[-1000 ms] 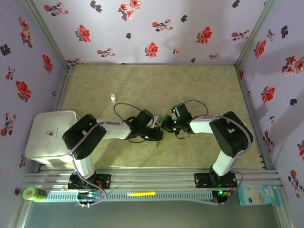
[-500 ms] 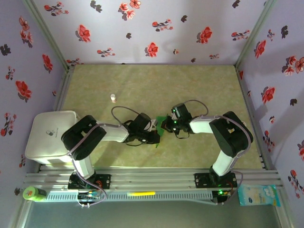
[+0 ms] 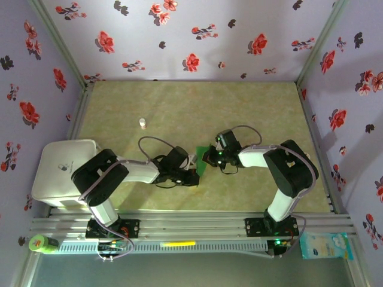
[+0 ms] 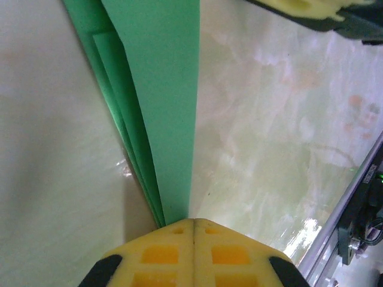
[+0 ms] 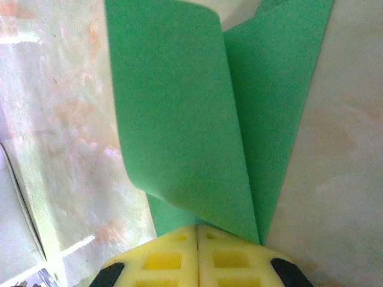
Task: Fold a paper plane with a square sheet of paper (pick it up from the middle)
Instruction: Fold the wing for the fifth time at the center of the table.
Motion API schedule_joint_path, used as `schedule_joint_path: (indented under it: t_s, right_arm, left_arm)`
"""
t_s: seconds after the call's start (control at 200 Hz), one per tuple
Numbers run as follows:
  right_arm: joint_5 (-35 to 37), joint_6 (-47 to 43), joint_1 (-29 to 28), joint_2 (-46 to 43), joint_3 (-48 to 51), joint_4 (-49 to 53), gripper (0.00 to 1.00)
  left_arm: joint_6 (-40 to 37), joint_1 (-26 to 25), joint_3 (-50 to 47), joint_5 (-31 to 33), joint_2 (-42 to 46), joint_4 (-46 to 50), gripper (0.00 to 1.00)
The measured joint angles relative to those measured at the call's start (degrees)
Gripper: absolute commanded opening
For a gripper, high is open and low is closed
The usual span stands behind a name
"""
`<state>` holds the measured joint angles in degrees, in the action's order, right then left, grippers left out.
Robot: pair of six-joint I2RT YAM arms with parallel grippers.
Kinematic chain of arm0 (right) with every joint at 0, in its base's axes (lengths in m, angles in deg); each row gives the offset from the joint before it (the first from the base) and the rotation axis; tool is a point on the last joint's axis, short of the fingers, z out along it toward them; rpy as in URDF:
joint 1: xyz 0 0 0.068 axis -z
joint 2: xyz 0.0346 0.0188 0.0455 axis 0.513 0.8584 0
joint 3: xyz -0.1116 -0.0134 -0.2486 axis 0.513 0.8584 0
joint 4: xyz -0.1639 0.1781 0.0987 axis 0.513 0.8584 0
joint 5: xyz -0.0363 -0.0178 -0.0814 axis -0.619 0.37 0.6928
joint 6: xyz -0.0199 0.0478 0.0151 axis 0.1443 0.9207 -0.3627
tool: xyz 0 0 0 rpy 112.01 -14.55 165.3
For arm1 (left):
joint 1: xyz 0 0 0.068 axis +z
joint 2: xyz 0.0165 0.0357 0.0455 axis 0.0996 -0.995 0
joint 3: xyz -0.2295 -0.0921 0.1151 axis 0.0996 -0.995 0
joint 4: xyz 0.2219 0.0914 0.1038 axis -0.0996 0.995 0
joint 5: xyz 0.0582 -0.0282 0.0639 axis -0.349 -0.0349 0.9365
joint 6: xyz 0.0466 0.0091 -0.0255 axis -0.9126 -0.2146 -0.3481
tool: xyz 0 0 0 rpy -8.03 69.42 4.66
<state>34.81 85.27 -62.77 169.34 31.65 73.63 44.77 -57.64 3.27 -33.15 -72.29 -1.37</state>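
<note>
Left claw [image 3: 193, 177] has slid along the paper's fold.

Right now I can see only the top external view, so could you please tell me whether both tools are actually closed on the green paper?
Observer: The left one is. In the left wrist view the left tool has its jaws flush together, with the green paper running out from between them.
Operator: Thank you. And the right one?
Observer: The right tool is shut on the paper too, gripping it at an edge.
Operator: Is the sheet lying flat there?
Observer: No. In the right wrist view the upper layer curves up loosely off the layer beneath and is not creased down.
</note>
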Motion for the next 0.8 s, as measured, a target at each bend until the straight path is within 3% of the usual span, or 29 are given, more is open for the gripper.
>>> schedule_joint_path:
  t_s: [0.35, 0.515, 0.665, 0.8]
  right_arm:
    - [0.3, 0.0, 0.0, 0.0, -0.4, 0.7, 0.06]
    - [0.3, 0.0, 0.0, 0.0, -0.4, 0.7, 0.06]
    - [0.3, 0.0, 0.0, 0.0, -0.4, 0.7, 0.06]
    - [0.3, 0.0, -0.1, 0.0, -0.4, 0.7, 0.07]
  left_arm:
    - [-2.0, -1.4, -1.2, 0.9, 3.1, 5.5, 0.02]
    - [-1.8, -1.8, -5.1, 1.3, 9.3, 6.5, 0.02]
    - [-0.3, -0.2, -5.8, 1.5, 15.3, 3.7, 0.02]
    - [0.1, 2.0, -0.9, 1.3, 12.2, 2.8, 0.02]
